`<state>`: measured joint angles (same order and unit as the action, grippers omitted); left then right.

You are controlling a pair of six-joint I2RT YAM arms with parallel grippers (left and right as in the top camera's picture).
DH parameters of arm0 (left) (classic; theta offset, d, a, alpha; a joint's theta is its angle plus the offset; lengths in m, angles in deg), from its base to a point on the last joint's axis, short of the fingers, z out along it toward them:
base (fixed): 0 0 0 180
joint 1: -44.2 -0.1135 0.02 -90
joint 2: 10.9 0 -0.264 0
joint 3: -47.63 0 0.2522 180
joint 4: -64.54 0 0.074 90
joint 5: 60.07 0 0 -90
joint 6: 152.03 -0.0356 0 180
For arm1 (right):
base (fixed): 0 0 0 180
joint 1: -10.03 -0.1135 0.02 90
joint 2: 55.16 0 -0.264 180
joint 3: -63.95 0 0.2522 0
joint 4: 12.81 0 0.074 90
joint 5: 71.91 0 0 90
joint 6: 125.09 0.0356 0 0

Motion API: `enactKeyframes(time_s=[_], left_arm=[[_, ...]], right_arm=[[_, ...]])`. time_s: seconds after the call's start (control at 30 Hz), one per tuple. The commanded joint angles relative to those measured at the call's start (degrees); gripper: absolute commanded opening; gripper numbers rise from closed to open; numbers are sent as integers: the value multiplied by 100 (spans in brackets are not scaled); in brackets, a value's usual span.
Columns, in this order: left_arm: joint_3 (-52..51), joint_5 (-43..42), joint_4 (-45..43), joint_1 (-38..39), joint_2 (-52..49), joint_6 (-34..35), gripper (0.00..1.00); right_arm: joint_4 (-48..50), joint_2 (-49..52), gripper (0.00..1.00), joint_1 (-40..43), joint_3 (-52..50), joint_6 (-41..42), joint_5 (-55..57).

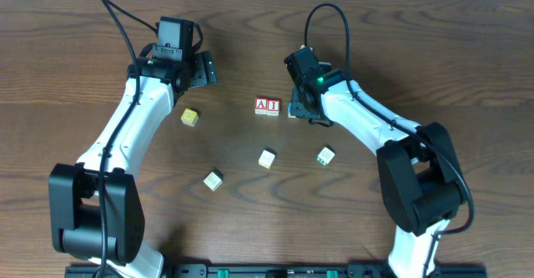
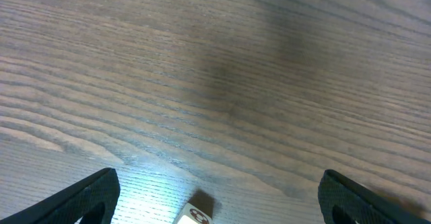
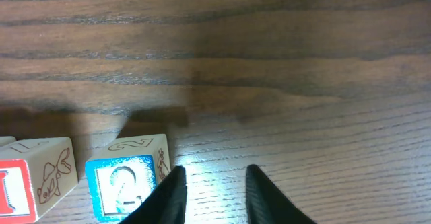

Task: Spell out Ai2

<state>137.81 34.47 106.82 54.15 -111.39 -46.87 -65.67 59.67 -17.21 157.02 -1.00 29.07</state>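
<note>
Right pincer [image 3: 215,173] slightly open, empty, just beside blue 2 cube [image 3: 124,187] | risk: it could bump the 2 crooked, away from I cube [image 3: 19,187]

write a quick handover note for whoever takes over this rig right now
Left hand: open wide, empty, over bare table.
Right hand: narrow gap, empty, beside the 2 cube on the side away from the I.
A cube and I cube sit side by side mid-table; the 2 follows the I with a small gap.
Done: A, I, 2 in a row, in order.
Left: perhaps close that gap, then back the hand away.
</note>
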Motion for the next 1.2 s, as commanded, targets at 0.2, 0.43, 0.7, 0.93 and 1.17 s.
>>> enactKeyframes(time_s=[0.2, 0.43, 0.7, 0.93, 1.17], left_arm=[[79, 79, 17, -20, -11, -37, 95], [79, 76, 17, -20, -11, -37, 95], [79, 76, 17, -20, -11, -37, 95], [79, 79, 17, -20, -11, -37, 95], [79, 76, 17, -20, -11, -37, 95]], right_arm=[[50, 221, 24, -94, -26, 61, -11], [166, 243, 23, -96, -26, 61, -138], [216, 245, 28, -133, -26, 59, -227], [315, 245, 28, -133, -26, 55, -162], [422, 245, 28, -133, -26, 13, -136]])
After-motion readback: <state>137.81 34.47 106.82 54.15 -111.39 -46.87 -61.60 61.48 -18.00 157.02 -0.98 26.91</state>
